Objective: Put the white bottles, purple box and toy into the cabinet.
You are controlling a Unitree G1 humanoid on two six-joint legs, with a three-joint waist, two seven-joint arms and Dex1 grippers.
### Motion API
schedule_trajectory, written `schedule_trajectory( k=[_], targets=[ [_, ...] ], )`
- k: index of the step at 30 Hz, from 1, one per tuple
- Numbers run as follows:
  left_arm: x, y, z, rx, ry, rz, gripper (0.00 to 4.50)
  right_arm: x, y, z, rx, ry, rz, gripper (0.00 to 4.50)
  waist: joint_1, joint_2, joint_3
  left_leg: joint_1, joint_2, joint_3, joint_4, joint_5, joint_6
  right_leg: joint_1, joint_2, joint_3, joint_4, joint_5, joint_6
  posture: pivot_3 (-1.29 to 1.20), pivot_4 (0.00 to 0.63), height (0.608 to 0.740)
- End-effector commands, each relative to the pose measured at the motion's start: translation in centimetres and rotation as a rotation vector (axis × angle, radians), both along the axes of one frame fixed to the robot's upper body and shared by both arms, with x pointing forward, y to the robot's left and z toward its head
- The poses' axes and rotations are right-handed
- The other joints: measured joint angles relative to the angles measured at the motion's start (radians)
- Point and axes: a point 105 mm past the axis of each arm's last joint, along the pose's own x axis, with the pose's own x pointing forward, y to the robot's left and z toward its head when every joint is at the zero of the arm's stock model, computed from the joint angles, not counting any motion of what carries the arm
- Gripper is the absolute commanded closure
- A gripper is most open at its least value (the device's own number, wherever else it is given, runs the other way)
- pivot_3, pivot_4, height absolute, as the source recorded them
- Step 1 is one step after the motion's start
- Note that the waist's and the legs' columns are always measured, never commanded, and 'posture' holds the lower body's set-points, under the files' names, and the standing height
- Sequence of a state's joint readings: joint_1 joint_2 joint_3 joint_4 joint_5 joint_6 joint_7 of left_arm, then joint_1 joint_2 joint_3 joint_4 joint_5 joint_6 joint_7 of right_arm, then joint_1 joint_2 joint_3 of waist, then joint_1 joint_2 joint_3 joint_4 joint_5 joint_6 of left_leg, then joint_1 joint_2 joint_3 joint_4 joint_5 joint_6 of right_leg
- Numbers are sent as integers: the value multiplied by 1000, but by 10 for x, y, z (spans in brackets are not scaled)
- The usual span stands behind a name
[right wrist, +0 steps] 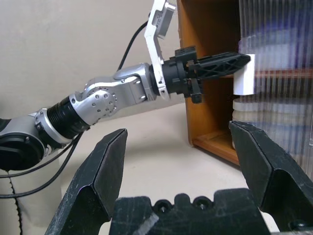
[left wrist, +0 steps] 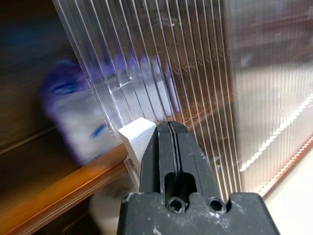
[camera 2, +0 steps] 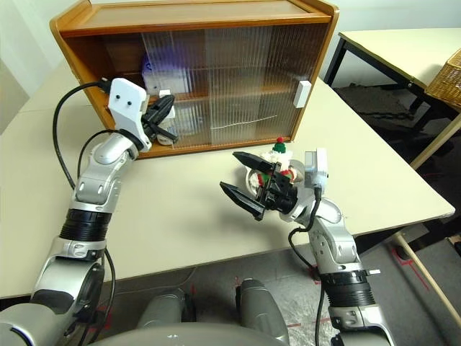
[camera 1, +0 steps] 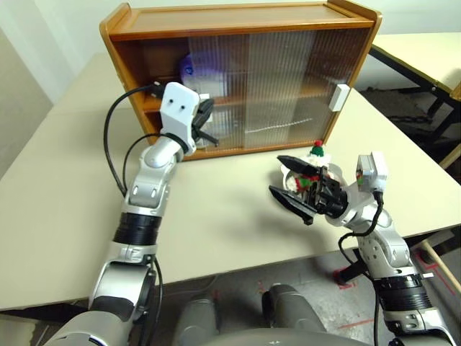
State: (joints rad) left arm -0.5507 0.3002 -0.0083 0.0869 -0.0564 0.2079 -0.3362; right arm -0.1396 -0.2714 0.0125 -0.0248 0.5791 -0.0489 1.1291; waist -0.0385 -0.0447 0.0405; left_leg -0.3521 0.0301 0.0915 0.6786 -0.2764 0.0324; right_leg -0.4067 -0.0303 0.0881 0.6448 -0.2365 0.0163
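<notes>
Door half slid, toy waiting.
Your closed left gripper [right wrist: 230,61] presses the door handle [right wrist: 244,76]; your empty, wide-open right gripper [camera 1: 292,186] waits, toy [camera 1: 315,153] at its one o'clock.

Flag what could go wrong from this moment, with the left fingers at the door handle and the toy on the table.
1. The shut left gripper only presses its fingers against the white handle, so it may slip off the sliding door.
2. The open right gripper hangs close beside the toy; a careless approach might knock it over.
3. A half-open door could block the cabinet shelf when the toy goes in.
</notes>
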Motion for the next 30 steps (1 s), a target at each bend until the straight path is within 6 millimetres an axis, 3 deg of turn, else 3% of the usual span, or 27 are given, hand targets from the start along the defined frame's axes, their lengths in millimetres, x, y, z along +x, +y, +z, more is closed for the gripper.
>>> schedule_trajectory(
  k=[1,9,14,19,24,26,30],
  targets=[
    [2,42,-10,1,48,142,4461,2,-2,0,3,8,7,0,0,0,0,0,0,0,0,0,0,0,0,0,0,0,0,100,8,740],
    [-4,55,-7,-3,35,192,4461,4,0,1,11,3,27,0,4,0,0,1,0,0,0,0,0,0,-1,0,0,0,-3,127,8,740],
    [-19,66,-11,-11,51,237,4461,6,3,5,39,-5,28,0,3,1,1,0,0,0,-1,0,0,0,-1,0,0,1,-3,133,9,740],
    [-30,94,-16,2,71,319,4461,7,8,8,53,-11,30,0,20,-1,2,-1,1,-1,-4,0,0,-6,-1,-3,-1,0,-4,155,12,740],
    [-31,108,-11,17,57,353,4461,6,11,5,49,0,45,0,49,-2,4,-3,1,1,-6,-1,-1,-7,-4,-4,-4,-5,-3,168,14,740],
    [-30,107,-8,14,51,350,4461,7,11,6,50,0,46,0,51,-3,4,-2,0,2,-9,-1,-1,-7,-5,-3,-6,-4,-3,172,15,740],
    [-34,78,-5,-1,26,239,4461,7,10,5,45,3,47,0,55,-4,4,-2,2,2,-15,-1,-1,-7,-4,-3,-9,-4,-5,164,18,740]
  ],
)
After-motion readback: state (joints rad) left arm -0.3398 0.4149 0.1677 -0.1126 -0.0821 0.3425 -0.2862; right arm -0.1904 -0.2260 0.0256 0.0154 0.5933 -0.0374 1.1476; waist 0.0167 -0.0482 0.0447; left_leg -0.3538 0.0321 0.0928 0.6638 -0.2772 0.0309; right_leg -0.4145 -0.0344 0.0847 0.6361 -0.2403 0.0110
